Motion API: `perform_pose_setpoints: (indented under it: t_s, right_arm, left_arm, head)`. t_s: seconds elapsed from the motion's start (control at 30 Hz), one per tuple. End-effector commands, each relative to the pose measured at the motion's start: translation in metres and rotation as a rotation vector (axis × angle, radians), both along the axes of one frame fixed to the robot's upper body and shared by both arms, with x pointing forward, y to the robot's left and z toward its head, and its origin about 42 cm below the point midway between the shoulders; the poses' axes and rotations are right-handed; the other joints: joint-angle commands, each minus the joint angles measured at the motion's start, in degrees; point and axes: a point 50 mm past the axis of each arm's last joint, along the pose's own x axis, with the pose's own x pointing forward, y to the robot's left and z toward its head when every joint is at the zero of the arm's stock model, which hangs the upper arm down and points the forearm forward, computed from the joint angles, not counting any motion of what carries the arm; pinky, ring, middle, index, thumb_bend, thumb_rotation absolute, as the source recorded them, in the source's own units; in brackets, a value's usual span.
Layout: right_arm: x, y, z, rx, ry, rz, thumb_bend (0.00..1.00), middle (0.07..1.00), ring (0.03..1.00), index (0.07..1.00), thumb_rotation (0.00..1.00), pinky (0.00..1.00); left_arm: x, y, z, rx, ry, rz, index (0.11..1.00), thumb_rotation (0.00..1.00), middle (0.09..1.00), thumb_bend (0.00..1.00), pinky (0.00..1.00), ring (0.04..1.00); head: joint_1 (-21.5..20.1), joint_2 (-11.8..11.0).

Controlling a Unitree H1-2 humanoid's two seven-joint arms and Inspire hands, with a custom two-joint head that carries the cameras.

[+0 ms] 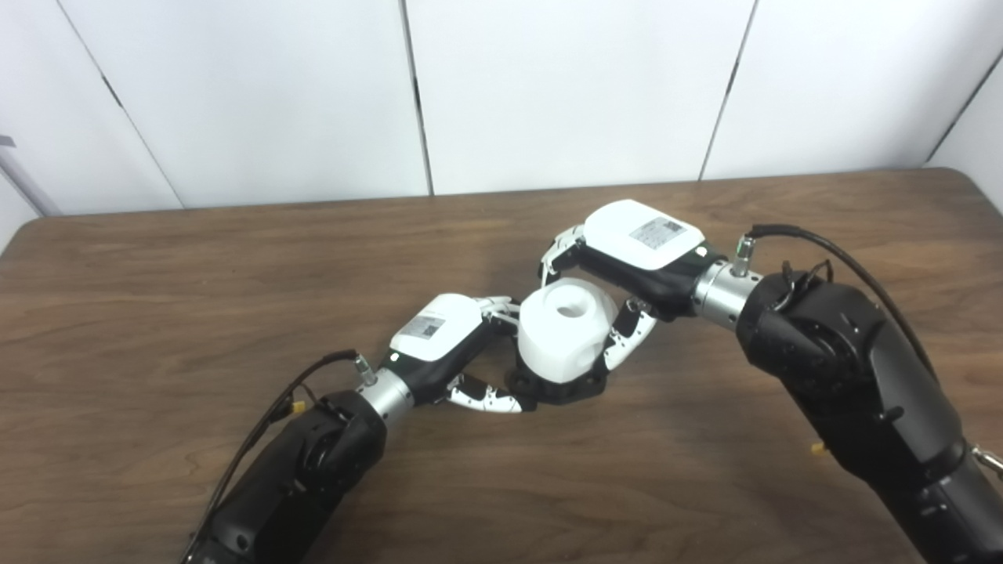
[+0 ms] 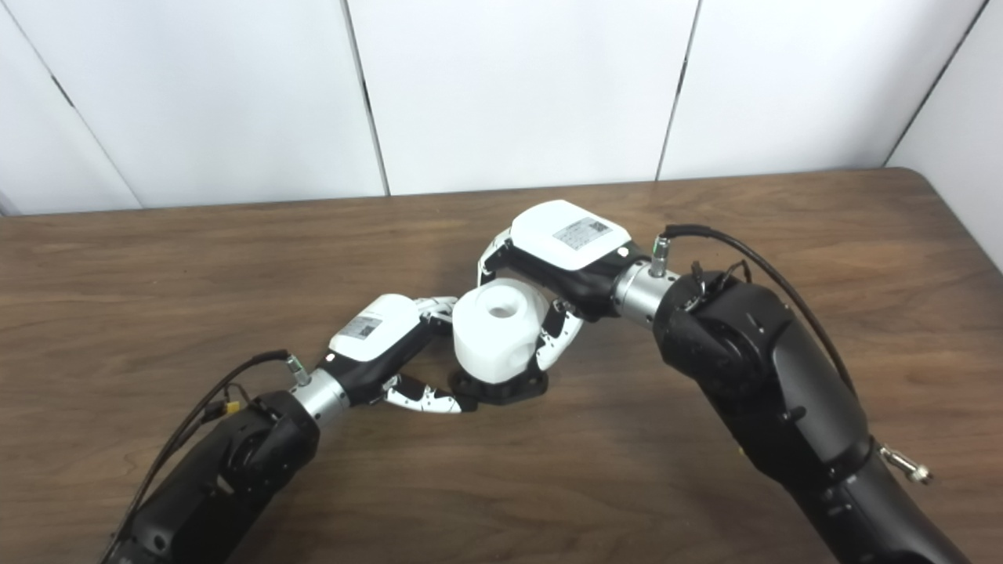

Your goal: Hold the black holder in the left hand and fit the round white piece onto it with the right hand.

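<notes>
The round white piece, with a hole in its top, sits on the black holder, whose base shows just below it on the brown table. My left hand reaches in from the left; its fingers close around the holder's base, and the thumb lies along the front. My right hand comes in from the right and is closed around the white piece, with fingers behind it and the thumb at its right side. Both also show in the right eye view: the piece and the holder.
The table's far edge meets a white panelled wall. Both forearms lie over the table's near half. Nothing else stands on the table.
</notes>
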Motion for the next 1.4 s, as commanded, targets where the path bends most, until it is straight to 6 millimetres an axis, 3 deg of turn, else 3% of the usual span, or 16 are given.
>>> perform_pose_setpoints:
  t_s: [0.0,0.57,1.37]
  right_arm:
    - [0.004,0.003,0.02,0.005,-0.078,0.026,0.52,0.745,0.82,0.482,0.14,0.68]
    - [0.008,0.009,-0.003,-0.02,-0.031,0.026,0.52,0.743,0.806,0.482,0.14,0.67]
    - [0.015,0.003,-0.007,0.006,-0.019,-0.009,0.52,0.735,0.801,0.483,0.14,0.67]
  left_arm:
    - [-0.016,0.008,-0.032,0.117,0.14,-0.004,0.478,0.08,0.829,0.52,0.83,0.89]
    - [-0.017,0.008,-0.031,0.123,0.139,-0.005,0.478,0.08,0.83,0.52,0.83,0.894]
    - [-0.018,0.012,-0.031,0.127,0.139,-0.009,0.478,0.08,0.826,0.52,0.83,0.889]
  head:
    - [0.0,0.05]
    - [0.02,0.39]
    - [-0.16,0.99]
